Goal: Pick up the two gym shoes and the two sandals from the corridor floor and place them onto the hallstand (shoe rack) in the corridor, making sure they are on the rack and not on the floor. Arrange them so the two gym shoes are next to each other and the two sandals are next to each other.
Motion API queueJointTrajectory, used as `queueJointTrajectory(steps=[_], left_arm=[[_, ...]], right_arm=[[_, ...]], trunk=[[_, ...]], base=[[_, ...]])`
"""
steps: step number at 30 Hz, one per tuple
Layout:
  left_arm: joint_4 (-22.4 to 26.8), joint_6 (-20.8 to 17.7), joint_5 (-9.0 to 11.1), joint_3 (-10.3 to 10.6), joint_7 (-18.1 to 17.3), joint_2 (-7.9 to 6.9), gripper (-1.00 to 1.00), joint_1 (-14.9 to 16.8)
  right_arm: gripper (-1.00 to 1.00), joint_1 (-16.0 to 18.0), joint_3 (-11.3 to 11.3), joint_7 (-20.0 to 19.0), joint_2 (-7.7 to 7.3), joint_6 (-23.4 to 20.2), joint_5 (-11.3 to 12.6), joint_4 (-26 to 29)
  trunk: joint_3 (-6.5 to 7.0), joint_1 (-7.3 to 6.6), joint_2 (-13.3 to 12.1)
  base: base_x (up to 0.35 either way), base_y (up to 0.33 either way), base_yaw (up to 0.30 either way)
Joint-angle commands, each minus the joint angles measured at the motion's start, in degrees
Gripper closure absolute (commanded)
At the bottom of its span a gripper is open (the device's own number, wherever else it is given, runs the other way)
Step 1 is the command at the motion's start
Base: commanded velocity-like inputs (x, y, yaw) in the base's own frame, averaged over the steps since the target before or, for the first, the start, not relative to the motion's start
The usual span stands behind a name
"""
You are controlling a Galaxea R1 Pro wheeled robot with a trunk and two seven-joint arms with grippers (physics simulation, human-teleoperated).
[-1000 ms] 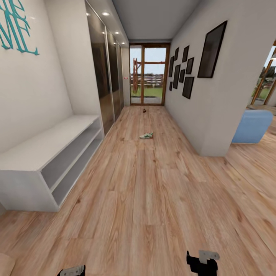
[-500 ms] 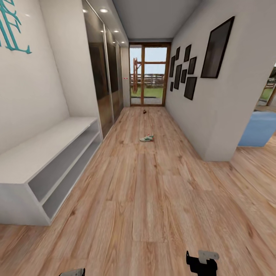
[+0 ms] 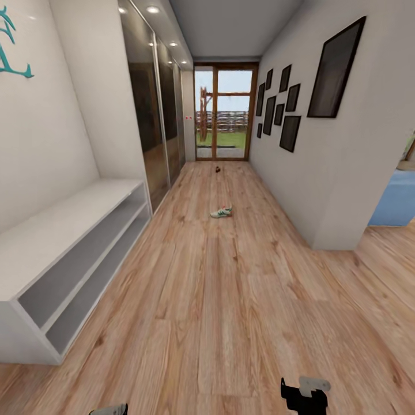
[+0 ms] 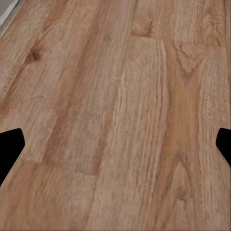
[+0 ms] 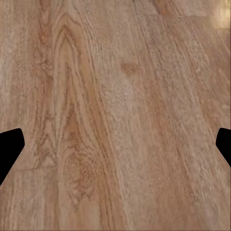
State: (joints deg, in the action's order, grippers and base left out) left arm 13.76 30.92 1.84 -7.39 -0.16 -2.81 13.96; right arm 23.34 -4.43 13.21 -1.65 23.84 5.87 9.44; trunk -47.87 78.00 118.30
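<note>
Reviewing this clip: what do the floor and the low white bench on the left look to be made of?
Floor: wood planks or wood-look laminate, light brown; grain, knots and plank seams show, faint sheen. Bench: looks like painted board, smooth matte white top with grey shelf insides; no grain visible, so material uncertain.

Only lettering I see: teal wall letters (image 3: 10, 49) on left wall, cut off by frame edge, can't read.
</note>
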Motion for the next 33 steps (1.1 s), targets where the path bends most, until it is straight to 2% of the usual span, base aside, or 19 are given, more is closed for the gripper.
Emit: queueJointTrajectory(steps=[1, 21, 33], left_arm=[[-0.1, 0.2, 0.2, 0.0, 0.0, 0.0, -1.0, 0.0], [-0.1, 0.2, 0.2, 0.1, 0.0, 0.0, -1.0, 0.0], [-0.1, 0.2, 0.0, 0.1, 0.0, 0.07, -1.0, 0.0]], right_arm=[[-1.0, 0.0, -0.5, 0.1, -0.02, 0.2, 0.6, 0.0], [-1.0, 0.0, -0.5, 0.1, 0.15, 0.1, 0.6, 0.0], [-1.0, 0.0, -0.5, 0.2, 0.07, 0.1, 0.6, 0.0]], trunk=[[-0.05, 0.03, 0.0], [-0.05, 0.03, 0.0], [-0.05, 0.03, 0.0]], base=[[0.339, 0.0, 0.0], [0.339, 0.0, -0.004], [0.339, 0.0, -0.183]])
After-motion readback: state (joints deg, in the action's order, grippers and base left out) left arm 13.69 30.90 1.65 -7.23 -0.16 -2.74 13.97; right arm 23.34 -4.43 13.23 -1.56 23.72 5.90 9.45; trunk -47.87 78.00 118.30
